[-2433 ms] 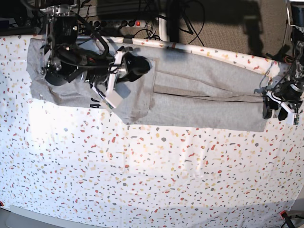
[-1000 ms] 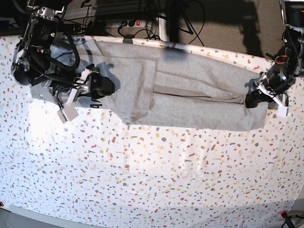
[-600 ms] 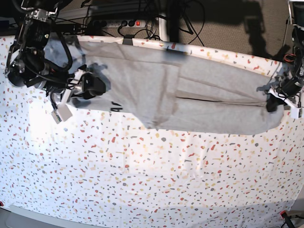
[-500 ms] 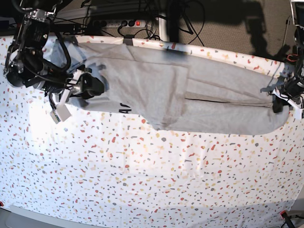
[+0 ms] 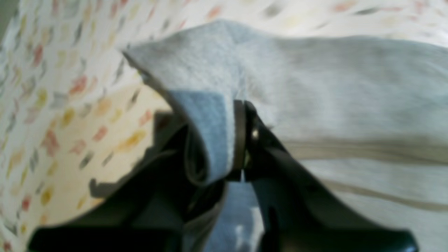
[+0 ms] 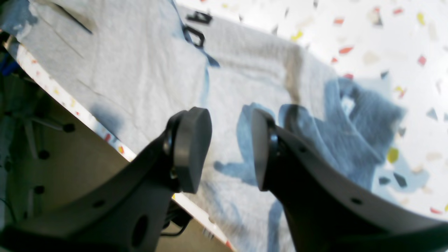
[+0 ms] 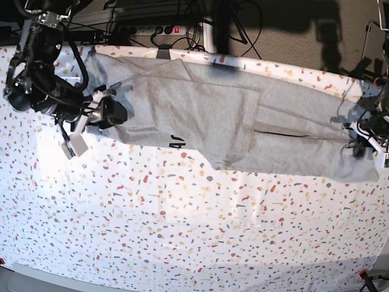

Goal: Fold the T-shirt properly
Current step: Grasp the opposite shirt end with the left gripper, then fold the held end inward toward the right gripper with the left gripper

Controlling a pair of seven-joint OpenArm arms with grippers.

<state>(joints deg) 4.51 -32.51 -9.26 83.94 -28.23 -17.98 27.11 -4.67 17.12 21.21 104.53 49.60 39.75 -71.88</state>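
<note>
Now left claw [image 5: 238, 140] clenched on T-shirt [image 5: 343, 91] edge; right claw [image 6: 229, 147] released above shirt.

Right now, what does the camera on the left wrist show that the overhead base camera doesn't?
Only the left wrist view shows the left gripper up close, its jaws pinched shut on a fold of the grey T-shirt.

Only the base view shows the whole shirt stretched along the far edge of the speckled table, black lettering peeking from under a fold, and the right gripper at the shirt's other end.

Both show the grey shirt on the speckled cloth.
</note>
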